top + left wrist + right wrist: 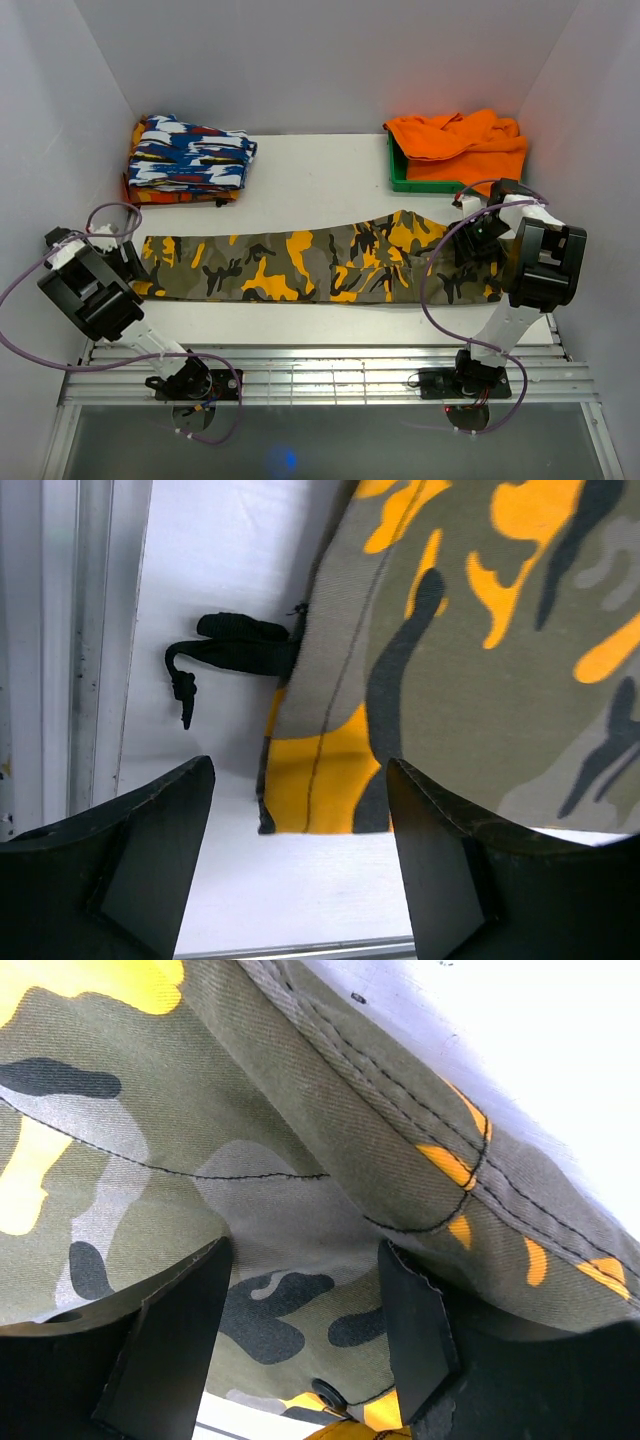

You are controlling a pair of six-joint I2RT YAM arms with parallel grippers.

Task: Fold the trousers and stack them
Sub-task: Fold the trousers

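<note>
The camouflage trousers (300,265) lie in a long strip across the middle of the table, leg ends to the left and waist to the right. My left gripper (132,262) hovers at the leg end and is open. In the left wrist view the hem (320,790) lies just ahead of the left gripper (300,865), with its corner between the fingertips (150,865). A black strap (235,645) sticks out beside the hem. My right gripper (468,245) is over the waist and open. In its wrist view, the right gripper (305,1330) has bunched cloth and a black button (328,1396) below it.
A folded blue-white-red garment (190,158) sits at the back left. A green tray (398,178) holding an orange cloth (460,140) stands at the back right. White walls close in both sides and the back. A metal rail (320,375) runs along the front edge.
</note>
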